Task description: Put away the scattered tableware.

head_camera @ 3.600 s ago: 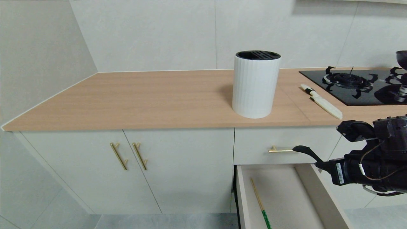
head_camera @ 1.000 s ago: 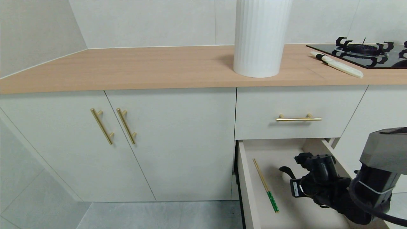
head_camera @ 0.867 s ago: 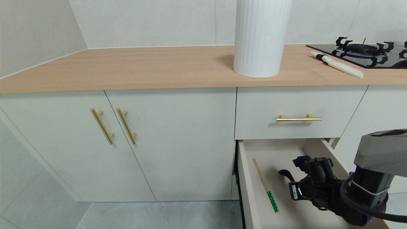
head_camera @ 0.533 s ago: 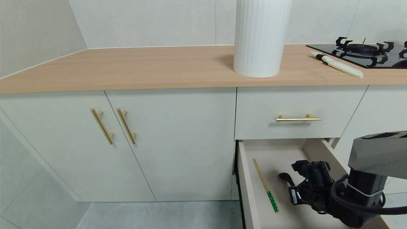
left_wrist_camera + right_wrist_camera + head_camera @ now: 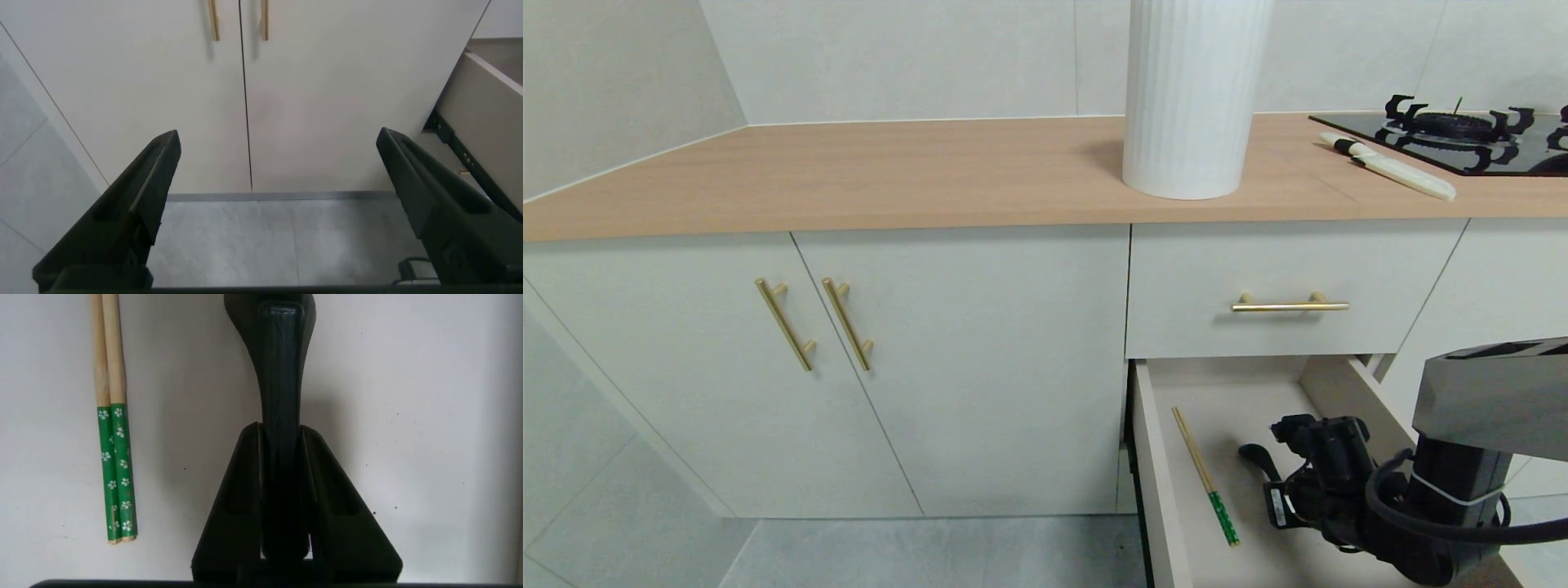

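Observation:
My right gripper (image 5: 1281, 483) is shut on the handle of a black spoon (image 5: 1257, 458) and holds it low inside the open drawer (image 5: 1156, 482). In the right wrist view the spoon (image 5: 282, 367) sticks out from between the gripper's (image 5: 282, 437) fingers, just above the drawer floor. A pair of wooden chopsticks with green ends (image 5: 1205, 488) lies in the drawer beside the spoon, apart from it (image 5: 114, 416). A cream knife with a black band (image 5: 1388, 167) lies on the counter near the stove. My left gripper (image 5: 278, 143) is open, low down, facing the cabinet doors.
A tall white ribbed knife holder (image 5: 1192, 98) stands on the wooden counter (image 5: 890, 175). A black gas stove (image 5: 1454, 126) sits at the far right. Above the open drawer is a shut drawer with a brass handle (image 5: 1289, 305). Two cabinet doors (image 5: 245, 82) are shut.
The head camera has dropped since the earliest frame. My right gripper has carried the spoon down into the drawer, and over the last second it sank slightly lower.

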Tool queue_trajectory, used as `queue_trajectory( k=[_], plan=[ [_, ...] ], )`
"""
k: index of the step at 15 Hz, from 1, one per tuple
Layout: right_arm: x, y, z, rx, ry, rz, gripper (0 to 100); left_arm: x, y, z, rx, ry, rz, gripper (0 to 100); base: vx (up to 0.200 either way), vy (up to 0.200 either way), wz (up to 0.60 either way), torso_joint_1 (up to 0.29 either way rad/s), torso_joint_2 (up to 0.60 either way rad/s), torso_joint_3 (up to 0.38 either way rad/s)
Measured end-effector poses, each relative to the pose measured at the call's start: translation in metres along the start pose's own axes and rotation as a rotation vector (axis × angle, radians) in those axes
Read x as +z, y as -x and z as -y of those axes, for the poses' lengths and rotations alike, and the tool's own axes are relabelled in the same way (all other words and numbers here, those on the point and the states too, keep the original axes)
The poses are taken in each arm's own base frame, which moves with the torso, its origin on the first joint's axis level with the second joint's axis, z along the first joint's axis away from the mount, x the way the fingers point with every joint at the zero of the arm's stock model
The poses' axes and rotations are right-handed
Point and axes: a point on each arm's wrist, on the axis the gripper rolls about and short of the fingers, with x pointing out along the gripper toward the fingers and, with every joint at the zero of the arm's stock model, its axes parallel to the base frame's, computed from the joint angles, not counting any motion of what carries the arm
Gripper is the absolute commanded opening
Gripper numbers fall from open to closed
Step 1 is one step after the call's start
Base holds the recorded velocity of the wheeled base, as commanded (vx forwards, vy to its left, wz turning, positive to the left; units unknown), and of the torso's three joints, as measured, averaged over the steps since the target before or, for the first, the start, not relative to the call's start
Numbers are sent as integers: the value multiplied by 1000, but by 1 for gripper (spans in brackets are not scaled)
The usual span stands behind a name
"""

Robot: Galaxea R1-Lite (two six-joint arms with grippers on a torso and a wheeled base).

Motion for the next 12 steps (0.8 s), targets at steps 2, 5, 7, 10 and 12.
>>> queue_trajectory(
  k=[2,5,7,10,12],
  plan=[
    [-1,0,0,0,2,-3,100,0,0,0,0,0,0,100,0,0,0,0,0,0],
    [-1,0,0,0,1,-3,100,0,0,0,0,0,0,100,0,0,0,0,0,0],
    [-1,0,0,0,0,-3,100,0,0,0,0,0,0,100,0,0,0,0,0,0],
    [1,2,1,-15,-2,5,100,0,0,0,0,0,0,100,0,0,0,0,0,0],
    [6,4,1,-39,-11,42,100,0,0,0,0,0,0,100,0,0,0,0,0,0]
  ],
)
